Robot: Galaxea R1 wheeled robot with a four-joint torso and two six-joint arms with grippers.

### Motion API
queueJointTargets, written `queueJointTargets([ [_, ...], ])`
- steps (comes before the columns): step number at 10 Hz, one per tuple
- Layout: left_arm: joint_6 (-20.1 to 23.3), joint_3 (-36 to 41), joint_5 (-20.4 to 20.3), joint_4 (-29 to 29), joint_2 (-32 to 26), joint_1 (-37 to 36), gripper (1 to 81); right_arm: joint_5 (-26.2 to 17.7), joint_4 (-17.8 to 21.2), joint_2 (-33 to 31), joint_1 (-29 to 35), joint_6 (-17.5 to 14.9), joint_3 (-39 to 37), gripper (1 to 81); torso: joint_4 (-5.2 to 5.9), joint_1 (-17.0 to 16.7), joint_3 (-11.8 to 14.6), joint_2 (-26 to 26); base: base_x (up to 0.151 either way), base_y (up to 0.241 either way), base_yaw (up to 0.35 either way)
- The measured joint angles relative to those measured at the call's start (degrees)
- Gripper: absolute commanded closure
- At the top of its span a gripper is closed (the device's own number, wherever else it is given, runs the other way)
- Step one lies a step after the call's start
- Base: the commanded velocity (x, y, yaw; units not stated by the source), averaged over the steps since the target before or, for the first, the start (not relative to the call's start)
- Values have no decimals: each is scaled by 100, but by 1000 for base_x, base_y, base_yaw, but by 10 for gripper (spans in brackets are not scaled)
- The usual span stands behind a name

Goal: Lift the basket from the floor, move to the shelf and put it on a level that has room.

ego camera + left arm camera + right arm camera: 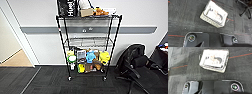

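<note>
Basket (214,15) sits on the floor (183,18) below our tools, their jaws unreadable; we should descend squarely and grip opposite rims.

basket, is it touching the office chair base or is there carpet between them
Apart. In the left wrist view the basket sits on the floor, and a strip of bare carpet separates it from the chair base.

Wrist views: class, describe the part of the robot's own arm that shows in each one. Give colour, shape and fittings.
In the left wrist view, a wide black plate with rounded corners and a pale edge line carries round fittings at its corners, the nearer one ringed with coloured dots. The right wrist view shows a matching black plate, its round fittings shiny with greenish centres. The tool fingers cannot be made out in either.
</note>
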Motion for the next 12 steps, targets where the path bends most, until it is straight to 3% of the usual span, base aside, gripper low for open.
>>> queueJointTargets([
  [3, 0, 256, 215, 0, -85, -35, 10, 9, 7, 2, -13, 0, 0, 10, 0, 324, -37, -518, 0, 0, 0],
  [8, -9, 717, 338, -2, -419, -372, 10, 9, 7, 17, -28, 12, 0, 10, 0, 870, -808, -1373, 0, 0, 0],
  [12, -87, 325, 634, -418, -325, -708, 10, 9, 7, 30, -9, 12, 2, 10, -41, 1259, -971, -1972, 0, 0, 0],
])
